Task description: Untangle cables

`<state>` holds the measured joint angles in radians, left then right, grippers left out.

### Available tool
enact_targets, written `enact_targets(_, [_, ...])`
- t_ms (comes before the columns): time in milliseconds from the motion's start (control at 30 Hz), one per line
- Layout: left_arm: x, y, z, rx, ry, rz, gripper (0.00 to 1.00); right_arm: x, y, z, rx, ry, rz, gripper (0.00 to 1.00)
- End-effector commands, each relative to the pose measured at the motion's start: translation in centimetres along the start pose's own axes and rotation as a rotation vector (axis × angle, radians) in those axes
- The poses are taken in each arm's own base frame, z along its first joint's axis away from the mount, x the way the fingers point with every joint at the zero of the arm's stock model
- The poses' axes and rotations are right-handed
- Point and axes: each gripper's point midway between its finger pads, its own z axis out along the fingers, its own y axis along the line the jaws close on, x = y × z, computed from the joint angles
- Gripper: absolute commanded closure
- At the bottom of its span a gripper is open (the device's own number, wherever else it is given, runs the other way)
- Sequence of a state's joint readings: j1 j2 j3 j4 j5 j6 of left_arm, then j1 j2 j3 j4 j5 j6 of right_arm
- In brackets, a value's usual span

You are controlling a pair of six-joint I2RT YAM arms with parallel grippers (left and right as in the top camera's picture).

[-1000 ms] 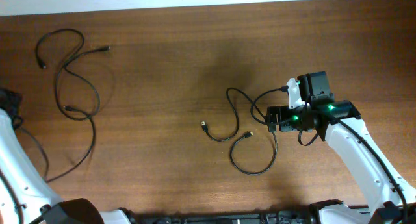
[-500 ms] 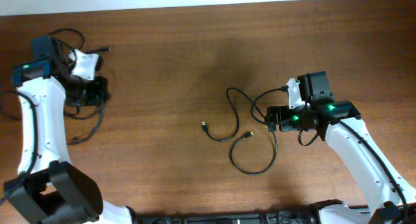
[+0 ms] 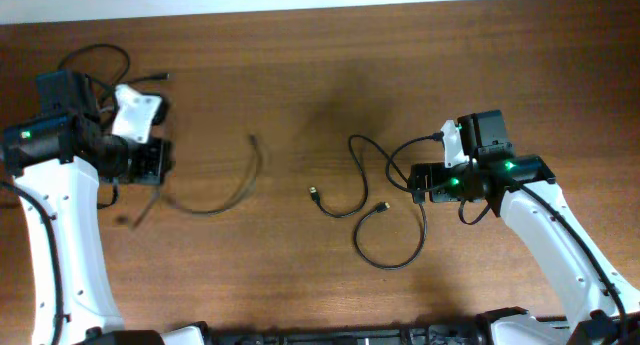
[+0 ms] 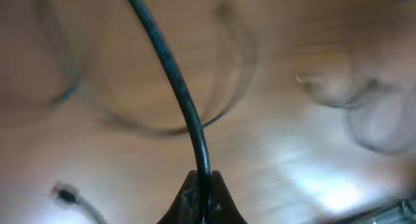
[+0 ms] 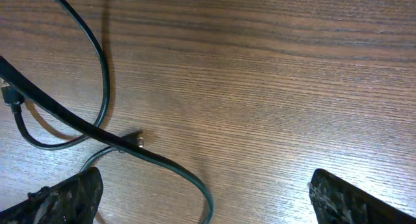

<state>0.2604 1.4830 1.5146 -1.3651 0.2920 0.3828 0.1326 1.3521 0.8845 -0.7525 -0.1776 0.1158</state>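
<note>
Since half a second back, the left cable has been dragged out in a blurred arc toward the middle of the surface, my left claw clenched on it. Another cable lies at the far left, the others looped right of centre. My right claw hangs over them, released, fingers spread wide.

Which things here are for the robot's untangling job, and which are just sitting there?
For the job:
- held cable, pinched in the left pincer
- loose cables by the open right pincer
- far-left cable

Just there:
- wooden table
</note>
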Motion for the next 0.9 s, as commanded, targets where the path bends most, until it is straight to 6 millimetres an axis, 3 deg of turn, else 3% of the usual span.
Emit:
enact_targets(0, [4.4, 7.7, -3.5, -0.542, 0.106, -0.425, 1.0, 0.0, 0.2, 0.0, -0.007, 0.0, -0.008, 0.0])
enact_targets(67, [4.4, 5.9, -3.2, -0.44, 0.112, -0.364, 1.0, 0.0, 0.2, 0.0, -0.007, 0.0, -0.008, 0.0])
enact_targets(133, [2.0, -1.1, -2.6, -0.027, -0.002, -0.024, 1.0, 0.0, 0.2, 0.0, -0.007, 0.0, -0.008, 0.0])
enact_targets(167, [1.4, -4.1, -3.5, 0.115, -0.085, 0.143, 1.0, 0.0, 0.2, 0.0, -0.007, 0.0, -0.008, 0.0])
enact_targets(200, [1.1, -5.9, -4.5, 0.179, -0.152, 0.259, 1.0, 0.0, 0.2, 0.0, -0.007, 0.0, -0.008, 0.0])
enact_targets(300, [0.8, -7.9, -6.9, 0.201, -0.28, 0.38, 1.0, 0.0, 0.2, 0.0, -0.007, 0.0, -0.008, 0.0])
enact_targets(533, [0.6, -8.1, -7.3, 0.189, -0.311, 0.442, 1.0, 0.0, 0.2, 0.0, -0.007, 0.0, -0.008, 0.0])
enact_targets(633, [-1.8, -5.3, -9.0, 0.085, -0.431, 0.321, 1.0, 0.0, 0.2, 0.0, -0.007, 0.0, -0.008, 0.0])
enact_targets(733, [-4.6, -2.2, -12.7, 0.006, -0.636, 0.178, 1.0, 0.0, 0.2, 0.0, -0.007, 0.0, -0.008, 0.0])
enact_targets(867, [-5.7, -4.7, -19.9, 0.265, -0.977, 0.321, 1.0, 0.0, 0.2, 0.0, -0.007, 0.0, -0.008, 0.0])
